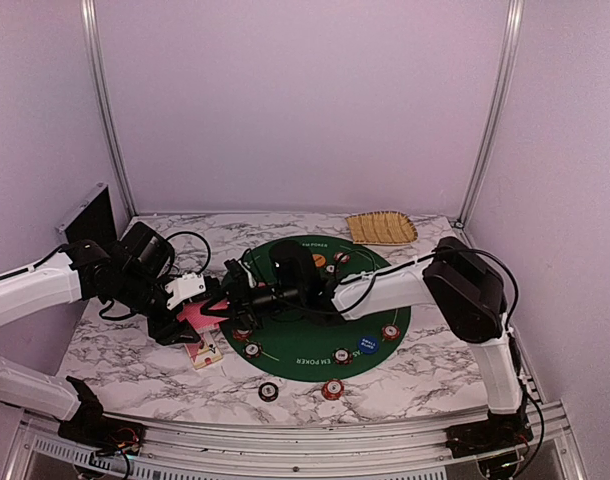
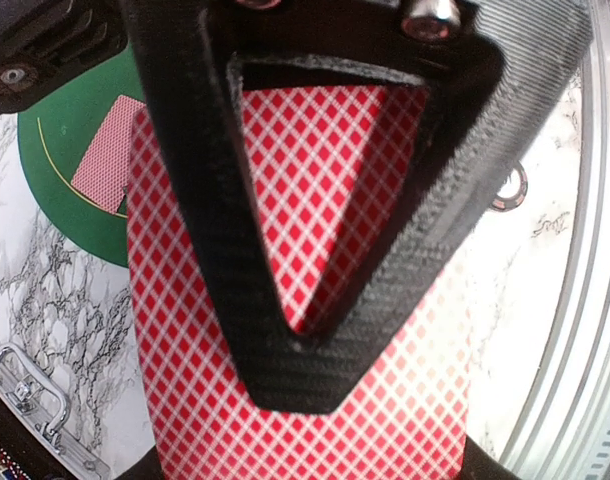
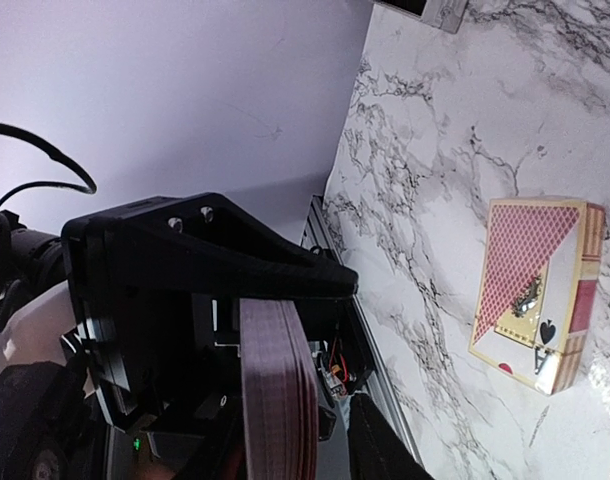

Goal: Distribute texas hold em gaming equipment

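Left end effector [image 1: 198, 309] clenches the red diamond-backed card stack [image 2: 405, 420], likely offering it to the right end effector [image 1: 233, 300], which is closing on it

Left gripper [image 1: 198, 312] fingers [image 2: 425, 250]: black plastic, matt, fine ribbed layer lines, rough edges. Screw [image 2: 430, 15] at finger base: bright metal, glossy. Deck of cards [image 2: 385, 420] between fingers: coated paper, smooth, slight sheen. Mat [image 2: 65, 140] beside gripper: green felt, matt. Table [image 2: 45, 300] under gripper: marble-look, smooth, faint gloss. Rail [image 2: 585, 300] on gripper's other side: brushed metal. Card box [image 3: 540, 290] near gripper: glossy cardboard.
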Controlling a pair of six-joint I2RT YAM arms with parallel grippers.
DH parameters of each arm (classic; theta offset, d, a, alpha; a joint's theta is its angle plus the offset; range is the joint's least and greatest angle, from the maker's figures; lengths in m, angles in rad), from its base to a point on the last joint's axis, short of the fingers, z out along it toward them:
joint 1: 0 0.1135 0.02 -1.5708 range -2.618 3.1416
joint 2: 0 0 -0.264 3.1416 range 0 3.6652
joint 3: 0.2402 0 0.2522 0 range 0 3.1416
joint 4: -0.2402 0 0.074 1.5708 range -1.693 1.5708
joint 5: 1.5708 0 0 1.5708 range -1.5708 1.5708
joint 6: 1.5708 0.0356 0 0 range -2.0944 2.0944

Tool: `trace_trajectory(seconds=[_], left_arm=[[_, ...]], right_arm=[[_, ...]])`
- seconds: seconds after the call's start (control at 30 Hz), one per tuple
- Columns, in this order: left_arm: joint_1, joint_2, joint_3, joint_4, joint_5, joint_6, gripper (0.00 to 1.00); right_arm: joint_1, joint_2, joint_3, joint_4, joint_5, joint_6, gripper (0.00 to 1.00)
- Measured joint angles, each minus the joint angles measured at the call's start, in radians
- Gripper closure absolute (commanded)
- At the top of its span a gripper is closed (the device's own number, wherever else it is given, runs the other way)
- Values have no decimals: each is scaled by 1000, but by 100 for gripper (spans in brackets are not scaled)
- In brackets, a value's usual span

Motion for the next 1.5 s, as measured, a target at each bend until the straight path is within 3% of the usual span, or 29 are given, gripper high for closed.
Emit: trace_trajectory(seconds=[0.97,1.23,1.5], left_arm=[[3,0,-1,0,-29,0,97],[5,0,-1,0,-29,3,97],[6,3,-1,-1,-28,3,97]], right_arm=[[-78,-138,-164,-22,6,-43,96],[-191,-212,-211,-87,1,-98,96],[-444,-283,-263,-209,16,-219,97]])
